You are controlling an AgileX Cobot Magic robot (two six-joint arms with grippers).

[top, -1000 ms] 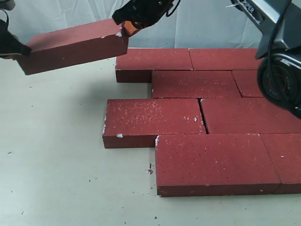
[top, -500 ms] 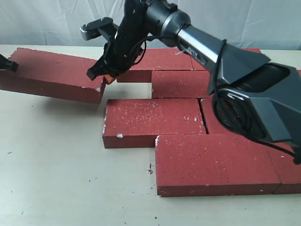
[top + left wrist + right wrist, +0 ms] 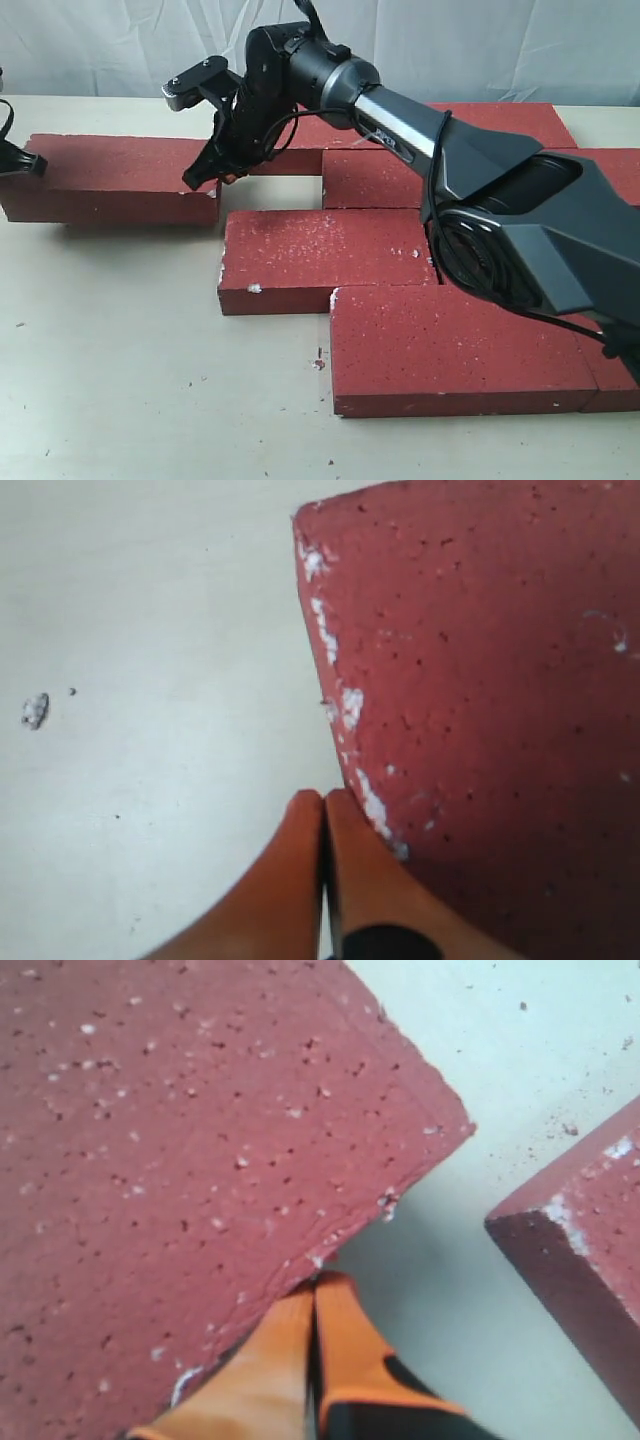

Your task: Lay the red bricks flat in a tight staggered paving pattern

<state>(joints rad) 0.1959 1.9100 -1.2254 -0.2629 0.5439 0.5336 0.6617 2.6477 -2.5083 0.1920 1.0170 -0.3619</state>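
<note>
A loose red brick (image 3: 110, 175) is held level just above the table, left of the paved group and apart from it. My right gripper (image 3: 203, 180) is shut, its tips against that brick's right end; the same brick (image 3: 180, 1160) meets the gripper (image 3: 318, 1282) in the right wrist view. My left gripper (image 3: 28, 163) is shut at the brick's left end, beside the scuffed edge of the brick (image 3: 480, 680) where the gripper (image 3: 325, 800) sits. Neither pair of fingers has anything between it. Several paved red bricks (image 3: 320, 255) lie in staggered rows to the right.
The right arm (image 3: 400, 110) reaches across the back rows of the paving. A gap of bare table (image 3: 270, 195) separates the loose brick from the second-row brick (image 3: 415, 178). Another brick's corner (image 3: 580, 1260) shows close by. Small crumbs (image 3: 318, 363) dot the table.
The loose brick came down from the air, tilted, and is now held level just above the table. Both grippers came down with it, staying at its two ends.
</note>
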